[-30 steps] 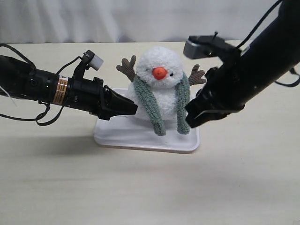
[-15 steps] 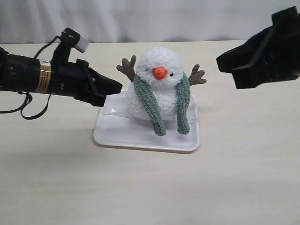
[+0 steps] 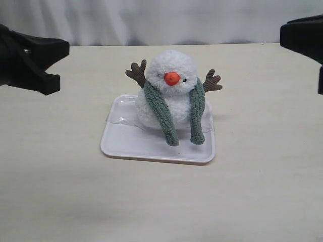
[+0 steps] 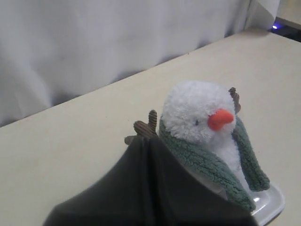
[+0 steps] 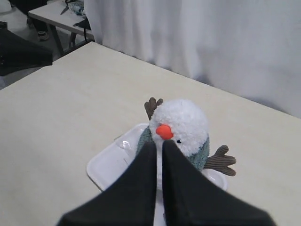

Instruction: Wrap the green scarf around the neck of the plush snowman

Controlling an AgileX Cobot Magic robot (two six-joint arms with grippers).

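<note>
Lab-like robot test bench: bare beige tabletop [image 3: 60,191], white curtain backdrop [image 3: 151,20], another desk [image 5: 56,16] beyond.

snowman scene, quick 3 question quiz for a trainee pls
1. True or false: the left gripper grips the green scarf.
2. The plush snowman stands on: A) a white tray; B) a wicker basket; C) a folded towel.
3. Fill in: both scarf ends hang down the snowman's ____.

Key: 1 false, it is well away from the scarf. 2 A. 3 front.
</note>
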